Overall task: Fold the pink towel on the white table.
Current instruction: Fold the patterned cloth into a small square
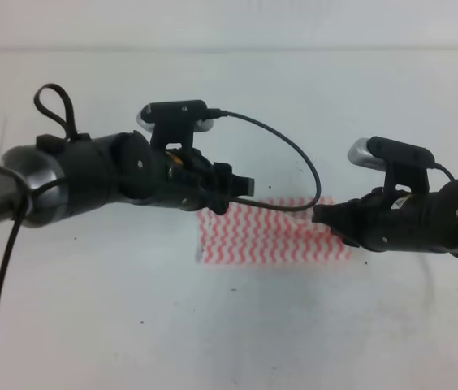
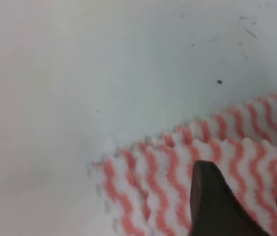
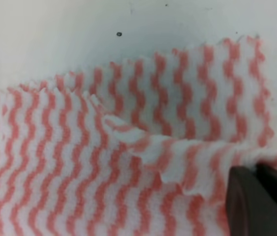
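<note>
Right gripper (image 3: pixel 256 196) pinches the pink towel (image 1: pixel 274 236) edge to fold it, left gripper (image 2: pixel 246 201) hovers parted, holding nothing.

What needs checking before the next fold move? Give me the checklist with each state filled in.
1. Pink towel already doubled over: ok, the right wrist view shows an upper layer lying on a lower one.
2. Right gripper holding the towel's edge: ok, cloth bunches at its fingertips.
3. Left gripper holding the towel: cannot tell, its fingers sit over the cloth but no pinch shows.
4. Layers aligned: not ok, the upper edge lies skewed and wrinkled.
5. White table bare near the towel: ok.
</note>
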Available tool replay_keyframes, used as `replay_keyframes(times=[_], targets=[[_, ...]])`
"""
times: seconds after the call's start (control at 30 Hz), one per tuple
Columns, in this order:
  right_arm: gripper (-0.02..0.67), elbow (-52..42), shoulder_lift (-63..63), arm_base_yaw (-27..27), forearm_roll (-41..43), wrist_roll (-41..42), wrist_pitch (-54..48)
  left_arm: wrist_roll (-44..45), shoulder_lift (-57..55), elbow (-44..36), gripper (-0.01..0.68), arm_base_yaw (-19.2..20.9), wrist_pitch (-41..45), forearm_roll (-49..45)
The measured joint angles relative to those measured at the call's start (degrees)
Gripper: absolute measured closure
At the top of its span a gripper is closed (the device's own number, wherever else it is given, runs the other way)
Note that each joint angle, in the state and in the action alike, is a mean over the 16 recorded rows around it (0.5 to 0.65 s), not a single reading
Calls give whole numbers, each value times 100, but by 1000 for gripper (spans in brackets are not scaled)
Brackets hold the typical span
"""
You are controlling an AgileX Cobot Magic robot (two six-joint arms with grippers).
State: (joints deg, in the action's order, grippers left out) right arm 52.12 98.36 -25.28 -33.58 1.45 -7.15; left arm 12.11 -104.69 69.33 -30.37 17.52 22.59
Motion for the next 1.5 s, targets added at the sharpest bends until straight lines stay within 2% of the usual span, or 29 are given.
replay_keyframes(times=[0.4, 1.07, 1.5], targets=[[666, 0, 0, 0, 1, 0, -48, -129, -282, 63, 477, 172, 16, 42], [666, 0, -14, 3, 10, 21, -51, -82, -892, 483, 477, 203, 254, 146], [666, -1, -14, 9, 12, 25, -51, -84, -1051, 610, 478, 201, 320, -197]])
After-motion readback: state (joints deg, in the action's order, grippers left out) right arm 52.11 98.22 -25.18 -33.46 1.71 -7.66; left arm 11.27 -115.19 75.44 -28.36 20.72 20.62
